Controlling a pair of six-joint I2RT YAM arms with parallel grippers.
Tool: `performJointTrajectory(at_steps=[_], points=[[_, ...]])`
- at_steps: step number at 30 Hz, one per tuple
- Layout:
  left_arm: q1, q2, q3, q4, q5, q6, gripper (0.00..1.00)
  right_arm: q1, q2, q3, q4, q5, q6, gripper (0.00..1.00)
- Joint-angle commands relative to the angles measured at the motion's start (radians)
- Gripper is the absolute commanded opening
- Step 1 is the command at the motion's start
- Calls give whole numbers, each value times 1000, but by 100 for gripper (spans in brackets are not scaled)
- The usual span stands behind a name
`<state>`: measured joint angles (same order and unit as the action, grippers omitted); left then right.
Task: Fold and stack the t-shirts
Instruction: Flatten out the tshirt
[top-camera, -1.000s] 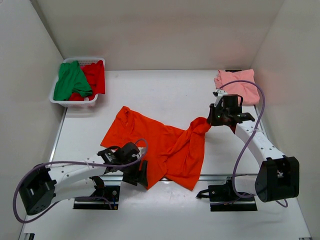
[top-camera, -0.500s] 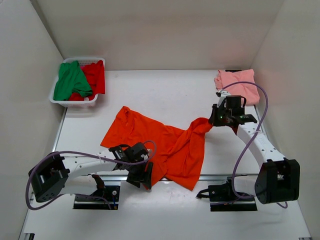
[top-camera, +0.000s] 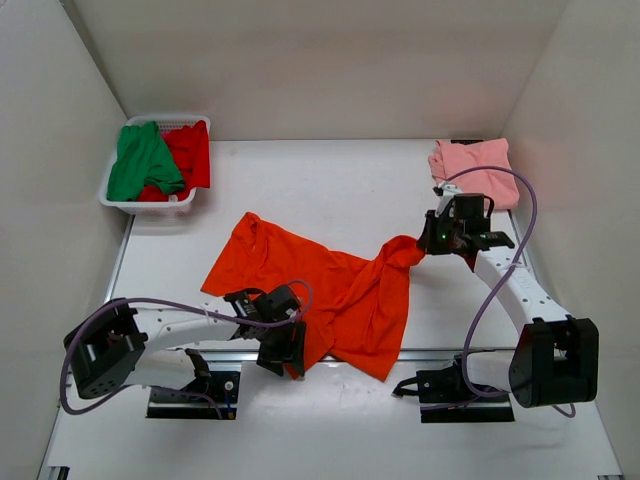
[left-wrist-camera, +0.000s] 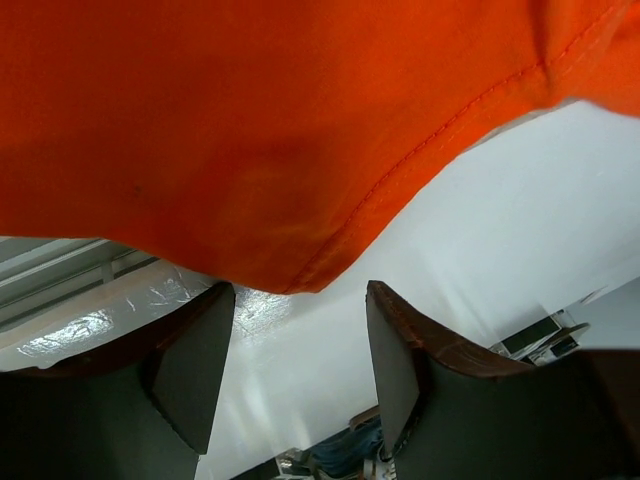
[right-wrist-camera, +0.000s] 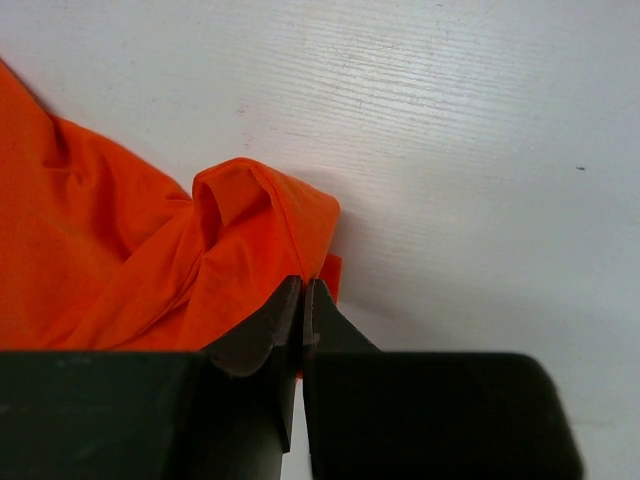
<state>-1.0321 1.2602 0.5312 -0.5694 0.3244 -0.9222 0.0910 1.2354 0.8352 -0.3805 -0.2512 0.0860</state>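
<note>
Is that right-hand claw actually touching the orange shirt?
Touching. The right wrist view shows the right gripper shut on a bunched corner of the orange shirt.

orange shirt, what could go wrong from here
1. The right gripper pinches only a small bunched corner of the orange shirt. A pull may slip it free or tighten the twist there.
2. The left gripper is open, and the hem barely reaches between its jaws. Closing now could miss the hem or catch only its edge.
</note>
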Motion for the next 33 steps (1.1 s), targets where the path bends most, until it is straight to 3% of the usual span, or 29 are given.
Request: performJointTrajectory(at_steps=[1, 14, 18, 21, 23, 24, 29, 33], points=[[-26, 80, -16, 276, -124, -33, 65, -13, -22, -11, 57, -20, -2, 0], [-28, 208, 82, 310, -153, -69, 55, -31, -22, 1, 86, -72, -11, 0], [-26, 219, 95, 327, -185, -86, 42, -33, -19, 13, 97, -89, -15, 0], [-20, 225, 104, 324, -202, -90, 28, -40, -22, 2, 106, -102, -20, 0], [-17, 232, 110, 318, -212, -99, 3, -48, -17, 2, 117, -115, -20, 0], [-19, 246, 104, 324, -212, -99, 0, -56, -20, -2, 118, -118, -19, 0], [-11, 228, 127, 307, -212, -89, 0, -73, -27, -2, 114, -135, -25, 0], [61, 139, 237, 144, -240, 1, 0, -86, -33, 7, 108, -145, -32, 0]])
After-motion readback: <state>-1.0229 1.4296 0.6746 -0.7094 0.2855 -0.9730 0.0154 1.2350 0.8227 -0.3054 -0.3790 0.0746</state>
